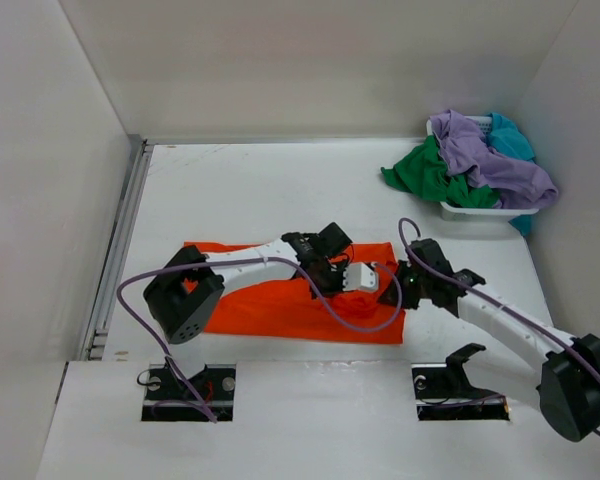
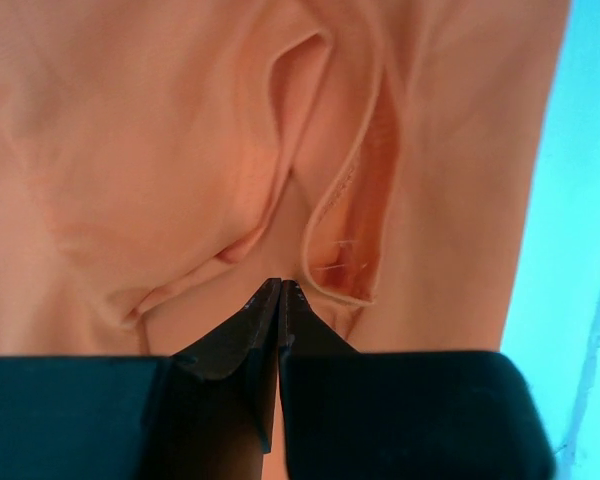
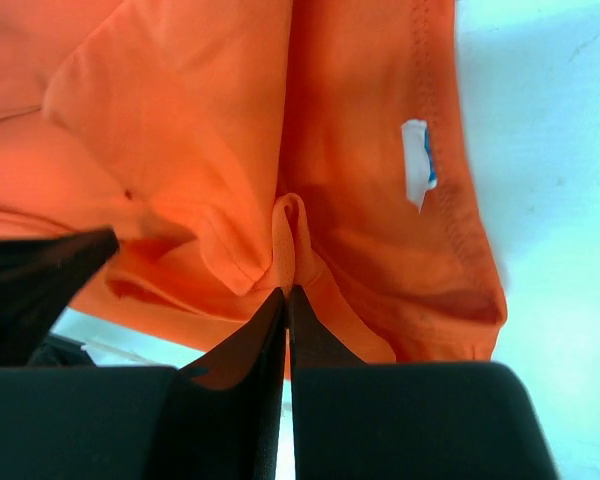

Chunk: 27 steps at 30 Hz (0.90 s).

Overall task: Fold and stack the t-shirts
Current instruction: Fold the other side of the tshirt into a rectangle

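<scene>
The orange t-shirt (image 1: pixel 270 308) lies partly folded on the white table in front of the arms. My left gripper (image 1: pixel 331 277) is shut, its tips pinching the orange cloth (image 2: pixel 130 150) beside a hemmed opening (image 2: pixel 345 240). My right gripper (image 1: pixel 391 290) is shut on a raised ridge of the same shirt (image 3: pixel 180 100) near its right edge, where a white label (image 3: pixel 415 162) shows. The purple (image 1: pixel 483 152), green (image 1: pixel 425 172) and teal (image 1: pixel 510 136) t-shirts are heaped in the basket at the back right.
The white mesh basket (image 1: pixel 475 212) stands against the right wall. White walls close the table on the left, back and right. A metal rail (image 1: pixel 120 240) runs along the left edge. Bare table lies behind the orange shirt.
</scene>
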{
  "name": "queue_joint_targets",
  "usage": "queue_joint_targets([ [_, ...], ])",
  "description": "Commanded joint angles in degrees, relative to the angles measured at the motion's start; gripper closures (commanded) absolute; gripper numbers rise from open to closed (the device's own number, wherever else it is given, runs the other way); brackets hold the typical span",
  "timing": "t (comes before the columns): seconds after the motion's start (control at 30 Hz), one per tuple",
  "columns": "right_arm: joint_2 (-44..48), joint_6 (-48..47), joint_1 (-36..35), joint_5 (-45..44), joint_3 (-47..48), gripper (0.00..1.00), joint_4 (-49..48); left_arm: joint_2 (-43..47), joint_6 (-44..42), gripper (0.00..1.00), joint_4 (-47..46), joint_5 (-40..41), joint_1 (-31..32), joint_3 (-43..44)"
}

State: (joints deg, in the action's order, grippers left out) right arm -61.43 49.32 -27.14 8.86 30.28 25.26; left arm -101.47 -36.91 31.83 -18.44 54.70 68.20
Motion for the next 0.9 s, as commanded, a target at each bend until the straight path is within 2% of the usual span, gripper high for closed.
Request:
queue_joint_targets([
  [0.0,3.06,1.39,-0.86,-0.07,1.97,0.94,3.04,3.65,-0.53,1.00,-0.63,-0.11,-0.86,0.44],
  [0.37,4.47,0.69,-0.86,1.16,4.87,0.93,5.85,5.32,-1.94,1.00,0.77,0.77,-3.85,0.97],
  [0.57,2.38,-0.62,1.42,2.38,4.70,0.88,3.05,3.92,-1.94,0.98,-1.24,1.29,-5.87,0.44],
  [0.63,-0.26,-1.50,2.74,2.91,5.31,0.81,1.12,3.39,-1.59,0.94,-2.47,2.26,-6.49,0.70],
  [0.73,-3.51,-2.38,3.54,2.83,6.80,0.73,-1.69,4.87,-1.85,0.81,-1.78,1.74,-6.40,2.19],
  [0.8,-5.27,-2.65,4.33,2.83,7.59,0.72,-3.10,5.49,-1.94,0.73,1.63,0.34,-5.79,4.55],
  [0.87,-6.59,-3.00,4.86,2.83,8.12,0.71,-3.98,5.58,-2.20,0.60,6.37,-2.38,-5.26,7.28],
])
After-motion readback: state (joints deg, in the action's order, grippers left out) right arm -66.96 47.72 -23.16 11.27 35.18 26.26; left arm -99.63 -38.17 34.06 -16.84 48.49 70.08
